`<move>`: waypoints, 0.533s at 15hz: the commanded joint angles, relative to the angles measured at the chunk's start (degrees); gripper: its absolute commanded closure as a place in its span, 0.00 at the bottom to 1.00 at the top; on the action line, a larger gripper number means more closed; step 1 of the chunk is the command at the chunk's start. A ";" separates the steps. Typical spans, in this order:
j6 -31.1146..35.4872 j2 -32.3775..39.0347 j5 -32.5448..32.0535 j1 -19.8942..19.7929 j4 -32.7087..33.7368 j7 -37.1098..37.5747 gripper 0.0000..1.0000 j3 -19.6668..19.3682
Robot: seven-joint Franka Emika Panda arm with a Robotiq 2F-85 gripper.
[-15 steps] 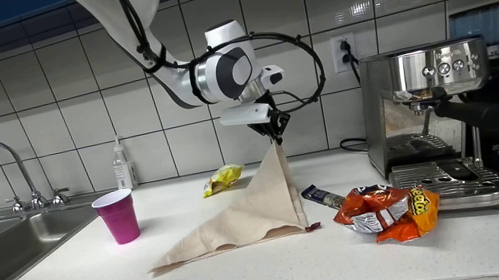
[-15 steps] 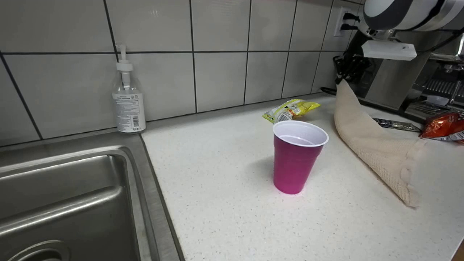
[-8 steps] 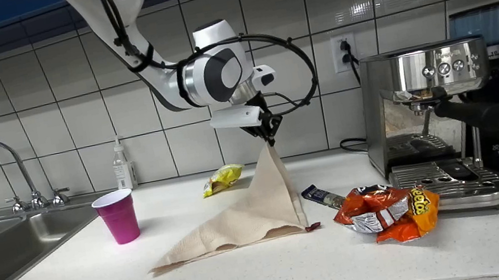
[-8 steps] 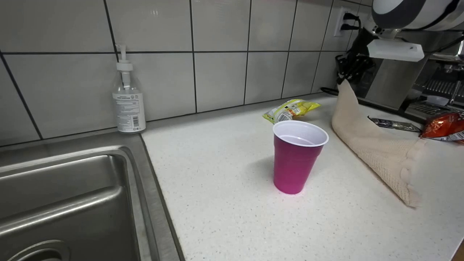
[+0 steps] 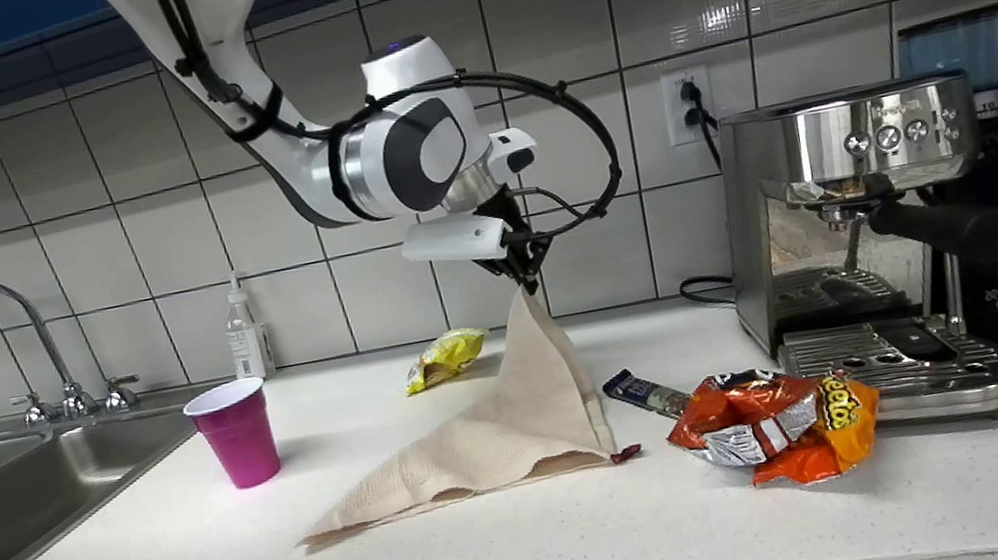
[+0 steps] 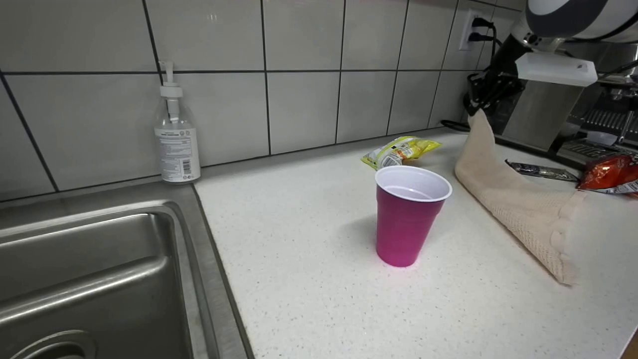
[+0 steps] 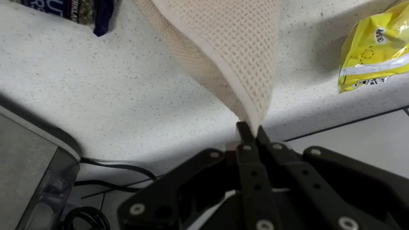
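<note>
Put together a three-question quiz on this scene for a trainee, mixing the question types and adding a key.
1. What is the hand holding?
2. True or false: the pink cup stands upright.
3. Where does the yellow bag lie?
(a) inside the sink
(b) on the counter
(c) on top of the coffee machine

Key:
1. The beige cloth, pinched at its raised end
2. True
3. b

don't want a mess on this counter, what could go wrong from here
The gripper pinches only the tip of the cloth, so the cloth might slip out. The dark red scrap by the cloth's edge could get dragged along. A swing toward the pink cup may knock it over.
</note>
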 commanded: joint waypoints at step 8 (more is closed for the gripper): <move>2.03 -8.74 3.73 -2.59 -9.67 -5.08 0.99 2.11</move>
